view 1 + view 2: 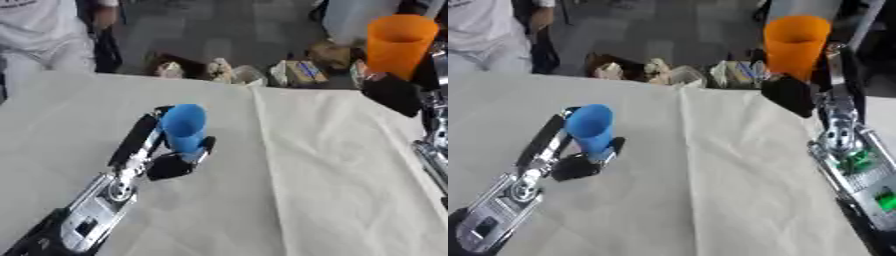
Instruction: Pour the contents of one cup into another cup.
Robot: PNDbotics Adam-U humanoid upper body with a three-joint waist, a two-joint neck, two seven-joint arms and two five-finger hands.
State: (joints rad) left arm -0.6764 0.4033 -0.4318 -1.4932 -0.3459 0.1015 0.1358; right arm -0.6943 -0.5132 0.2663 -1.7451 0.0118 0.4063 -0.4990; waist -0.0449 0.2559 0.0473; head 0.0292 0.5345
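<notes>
Hands (579,160) (798,92) around upright blue cup (591,127), orange cup (795,45)

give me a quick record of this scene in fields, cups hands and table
blue cup: upright above the table, left side, held by the left hand
orange cup: upright, lifted above the table's far right, held by the right hand
cup contents: cannot tell
pouring: not begun, neither cup tilted
gap between cups: wide, orange well to the right of blue
table: covered with a white cloth
</notes>
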